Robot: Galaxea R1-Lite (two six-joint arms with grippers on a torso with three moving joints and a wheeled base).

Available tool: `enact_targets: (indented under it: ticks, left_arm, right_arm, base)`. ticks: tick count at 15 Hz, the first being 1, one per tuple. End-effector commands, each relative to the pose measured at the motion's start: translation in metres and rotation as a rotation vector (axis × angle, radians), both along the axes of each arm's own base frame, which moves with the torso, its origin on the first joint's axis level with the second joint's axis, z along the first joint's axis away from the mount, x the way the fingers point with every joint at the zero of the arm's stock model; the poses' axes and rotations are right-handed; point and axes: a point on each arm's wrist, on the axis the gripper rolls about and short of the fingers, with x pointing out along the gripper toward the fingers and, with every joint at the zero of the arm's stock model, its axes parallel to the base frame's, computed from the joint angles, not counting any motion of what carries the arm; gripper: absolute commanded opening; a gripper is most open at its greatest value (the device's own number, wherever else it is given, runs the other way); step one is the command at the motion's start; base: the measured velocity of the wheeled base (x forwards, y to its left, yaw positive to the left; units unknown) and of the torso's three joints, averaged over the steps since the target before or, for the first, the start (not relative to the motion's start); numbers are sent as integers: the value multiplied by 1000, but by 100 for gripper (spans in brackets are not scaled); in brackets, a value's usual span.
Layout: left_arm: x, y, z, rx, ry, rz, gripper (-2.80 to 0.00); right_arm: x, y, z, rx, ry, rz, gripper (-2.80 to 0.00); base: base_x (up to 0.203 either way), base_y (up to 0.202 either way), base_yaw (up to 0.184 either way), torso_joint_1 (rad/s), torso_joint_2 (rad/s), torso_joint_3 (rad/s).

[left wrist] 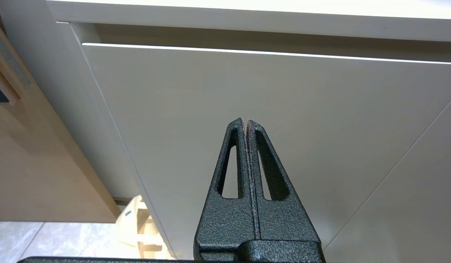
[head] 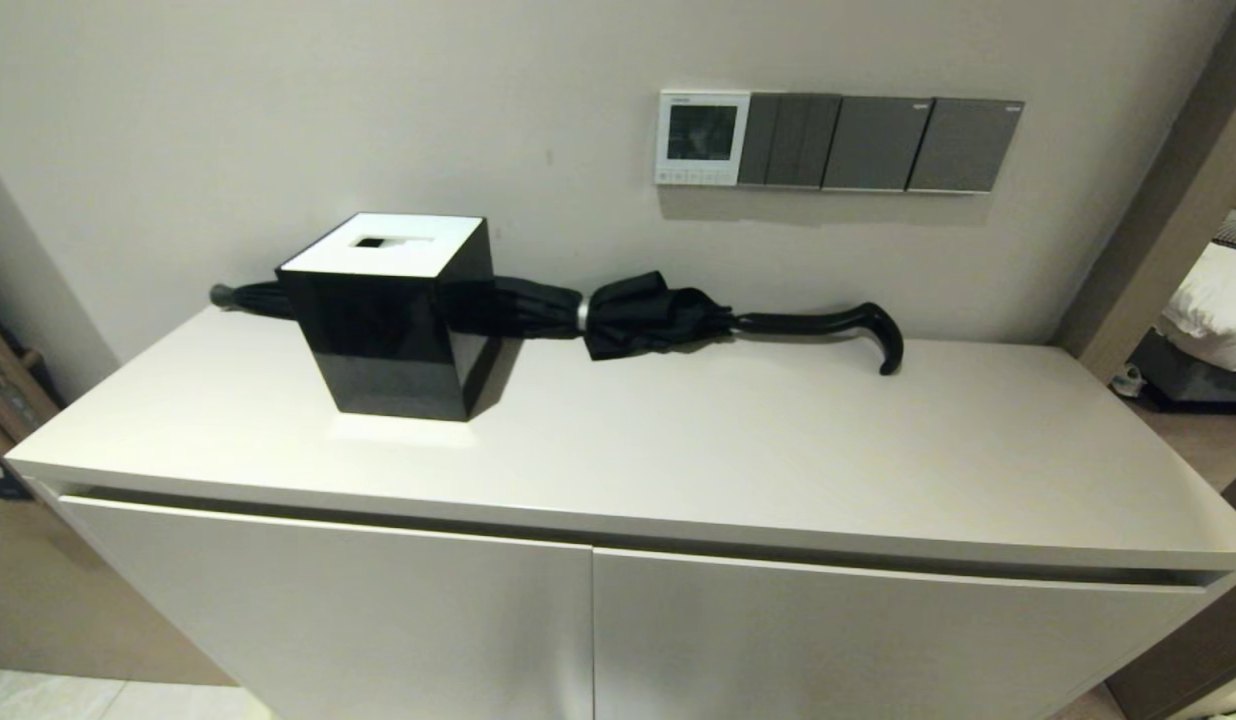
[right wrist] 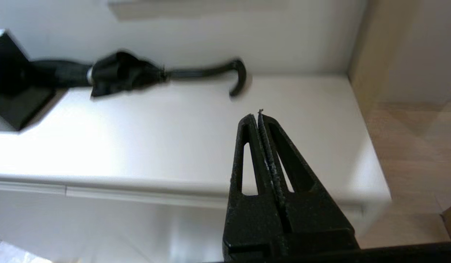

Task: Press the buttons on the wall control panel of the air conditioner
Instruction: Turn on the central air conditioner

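Head view first, reading from the left side of the frame: I see a glossy black tissue box with a white top standing on the left part of the white cabinet top. Behind the box, along the wall, a furled black umbrella lies flat, its tip poking out left of the box and its curved handle ending right of centre. Neither arm shows in this view.

Above the umbrella, in the upper middle of the frame, the air conditioner's wall control panel is mounted on the wall, a small white-framed square with a dark screen. Its buttons run as a pale strip along its bottom edge, too small for me to tell one from another. Touching the panel's right side is a row of dark grey switch plates stretching toward the upper right.

On the left wrist view, my left gripper sits low in front of the cabinet door, below the top's overhang, with its jaws pressed together and holding nothing.

On the right wrist view, my right gripper hangs in front of the right part of the cabinet top, well short of the wall, with the umbrella's handle beyond it. Its jaws are also closed tight on nothing.
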Motion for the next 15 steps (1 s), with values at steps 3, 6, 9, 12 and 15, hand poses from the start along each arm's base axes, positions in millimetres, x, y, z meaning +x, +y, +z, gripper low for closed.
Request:
enact_targets:
  ticks: [3, 6, 9, 12, 15]
  left_arm:
    - [0, 0, 0, 0, -1, 1, -280]
    - [0, 0, 0, 0, 0, 1, -280]
    - [0, 0, 0, 1, 0, 1, -280]
    - [0, 0, 0, -1, 2, 1, -280]
    - [0, 0, 0, 1, 2, 1, -280]
  right_arm:
    - [132, 2, 29, 9, 145, 2, -280]
    - [194, 12, 50, 92, 118, 42, -280]
    - [240, 33, 61, 151, 104, 101, -280]
    - [262, 70, 60, 150, 106, 90, -280]
    - [268, 114, 59, 94, 87, 25, -280]
  base:
    - [0, 0, 0, 0, 0, 0]
    - [0, 0, 0, 0, 0, 0]
    - [0, 0, 0, 0, 0, 0]
    - [0, 0, 0, 0, 0, 0]
    - [0, 0, 0, 0, 0, 0]
